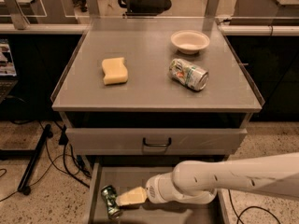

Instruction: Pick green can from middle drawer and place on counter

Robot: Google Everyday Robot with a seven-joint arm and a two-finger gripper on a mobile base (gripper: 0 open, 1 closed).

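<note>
In the open middle drawer, the green can is lying front-left, with the gripper touching it; whether it is clamping I cannot tell. Beyond, the bench is carrying a sponge, a tipped pale can with an unreadable label, and a bowl.

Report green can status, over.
End effector in middle drawer, at green can. Can on drawer floor. Sponge, pale can, bowl on counter.
</note>
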